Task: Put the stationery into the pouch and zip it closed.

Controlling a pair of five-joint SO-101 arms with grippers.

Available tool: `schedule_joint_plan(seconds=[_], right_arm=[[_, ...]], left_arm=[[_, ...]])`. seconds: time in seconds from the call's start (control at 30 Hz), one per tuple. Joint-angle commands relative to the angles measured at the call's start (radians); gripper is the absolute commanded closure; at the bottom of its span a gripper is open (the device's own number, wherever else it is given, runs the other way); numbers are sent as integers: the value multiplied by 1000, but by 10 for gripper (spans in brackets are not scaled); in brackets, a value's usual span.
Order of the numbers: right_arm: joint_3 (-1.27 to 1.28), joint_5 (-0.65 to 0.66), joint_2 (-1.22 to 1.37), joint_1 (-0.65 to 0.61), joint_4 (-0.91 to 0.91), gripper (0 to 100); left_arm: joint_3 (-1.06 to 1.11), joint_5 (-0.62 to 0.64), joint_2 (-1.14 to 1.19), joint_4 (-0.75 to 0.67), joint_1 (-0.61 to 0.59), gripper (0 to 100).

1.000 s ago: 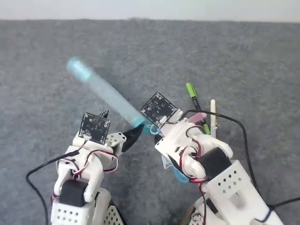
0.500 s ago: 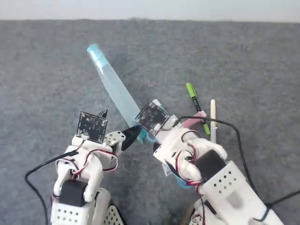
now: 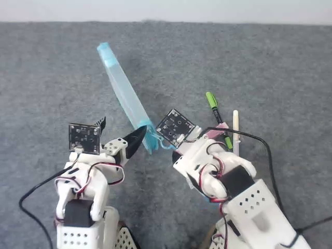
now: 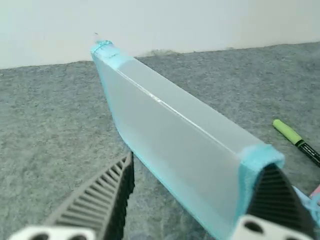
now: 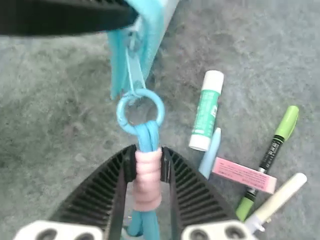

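A long translucent blue pouch stands on its edge on the grey carpet, running away from the arms. Its near end rests against one finger of my left gripper, which is open with the pouch between its fingers. My right gripper is shut on the zipper pull cord, a blue cord with a pink bead tied to the zipper's ring. The stationery lies loose beside the right arm: a glue stick, a pink eraser, a green marker and a white pen.
A small pale blue item lies between the glue stick and the eraser. Grey carpet spreads on all sides, with a pale wall along the far edge. A black cable loops over the right arm.
The pouch's far end has swung away from the arms and to the right, so it now points more straight ahead. The left arm has shifted left and its fingers are still wide apart.
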Motion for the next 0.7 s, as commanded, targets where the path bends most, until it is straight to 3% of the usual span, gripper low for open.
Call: schedule_joint_plan(seconds=[0.0,0.43,0.67], right_arm=[[29,23,5,105,-2,992],[-6,28,4,229,12,992],[-15,-6,5,74,42,992]], left_arm=[[-10,20,17,-54,-81,660],[-8,20,17,-54,-81,662],[15,20,15,-48,-37,662]])
